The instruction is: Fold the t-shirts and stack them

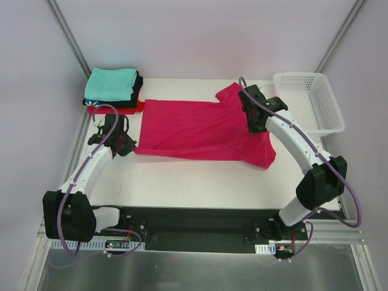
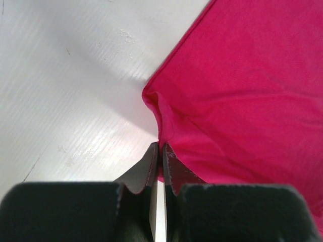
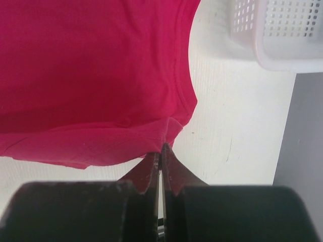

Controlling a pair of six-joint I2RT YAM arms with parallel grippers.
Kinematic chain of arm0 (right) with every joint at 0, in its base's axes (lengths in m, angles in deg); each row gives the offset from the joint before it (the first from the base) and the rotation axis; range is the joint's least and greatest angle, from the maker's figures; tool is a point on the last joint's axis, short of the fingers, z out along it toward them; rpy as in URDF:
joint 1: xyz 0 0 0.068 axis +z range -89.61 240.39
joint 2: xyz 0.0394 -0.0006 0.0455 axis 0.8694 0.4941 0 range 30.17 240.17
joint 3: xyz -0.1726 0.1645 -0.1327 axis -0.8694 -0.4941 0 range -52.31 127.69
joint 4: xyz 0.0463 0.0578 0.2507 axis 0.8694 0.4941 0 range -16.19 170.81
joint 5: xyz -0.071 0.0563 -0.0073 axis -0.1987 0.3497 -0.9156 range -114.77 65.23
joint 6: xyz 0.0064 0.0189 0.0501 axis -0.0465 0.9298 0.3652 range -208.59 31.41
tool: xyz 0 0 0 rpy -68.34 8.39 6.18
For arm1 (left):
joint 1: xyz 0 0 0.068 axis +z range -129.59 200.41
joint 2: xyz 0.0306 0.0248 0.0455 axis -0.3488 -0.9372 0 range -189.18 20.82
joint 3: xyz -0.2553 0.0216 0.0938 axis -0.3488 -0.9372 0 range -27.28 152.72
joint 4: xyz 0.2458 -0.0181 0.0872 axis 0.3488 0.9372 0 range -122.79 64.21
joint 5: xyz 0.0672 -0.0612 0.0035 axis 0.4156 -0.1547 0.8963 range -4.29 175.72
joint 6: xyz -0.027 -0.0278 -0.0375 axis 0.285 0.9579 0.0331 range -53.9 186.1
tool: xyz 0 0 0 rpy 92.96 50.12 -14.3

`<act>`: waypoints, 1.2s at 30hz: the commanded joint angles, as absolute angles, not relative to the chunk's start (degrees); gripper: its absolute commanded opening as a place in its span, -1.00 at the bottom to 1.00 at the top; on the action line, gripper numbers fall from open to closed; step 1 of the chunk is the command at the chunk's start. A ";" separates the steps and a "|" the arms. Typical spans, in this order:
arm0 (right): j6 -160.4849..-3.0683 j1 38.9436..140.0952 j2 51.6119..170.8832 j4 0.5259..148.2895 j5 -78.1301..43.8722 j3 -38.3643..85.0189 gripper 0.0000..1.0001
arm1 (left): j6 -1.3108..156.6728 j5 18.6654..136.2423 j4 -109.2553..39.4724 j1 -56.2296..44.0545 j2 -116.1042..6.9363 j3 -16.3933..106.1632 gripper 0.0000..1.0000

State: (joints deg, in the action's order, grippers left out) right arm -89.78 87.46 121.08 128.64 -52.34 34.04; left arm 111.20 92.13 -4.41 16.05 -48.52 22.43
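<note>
My left gripper (image 2: 160, 154) and right gripper (image 3: 161, 154) each pinch an edge of the crimson-pink soft cloth t-shirt (image 1: 194, 127) spread on the white table (image 1: 182, 179). I should lift both evenly, cloth taut.

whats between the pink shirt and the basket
Only bare table lies between the pink shirt and the basket. The right wrist view shows it best.

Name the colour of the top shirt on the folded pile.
Teal. The top shirt shows best in the top external view.
</note>
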 commanded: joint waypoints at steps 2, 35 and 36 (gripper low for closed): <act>-92.54 85.27 123.33 129.89 -52.28 39.97 -0.99 | 108.99 91.69 -5.45 17.68 -49.49 24.31 -1.00; -94.22 83.95 132.12 131.38 -50.35 45.87 -0.99 | 107.68 89.41 -8.18 18.04 -61.01 30.38 -1.00; -94.22 83.95 131.86 131.38 -50.17 45.52 -0.99 | 107.76 89.32 -8.09 18.04 -60.74 30.20 -1.00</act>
State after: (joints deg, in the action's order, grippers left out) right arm -93.59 84.25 134.17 130.02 -50.51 44.55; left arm 108.80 90.14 -8.10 17.52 -62.79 29.58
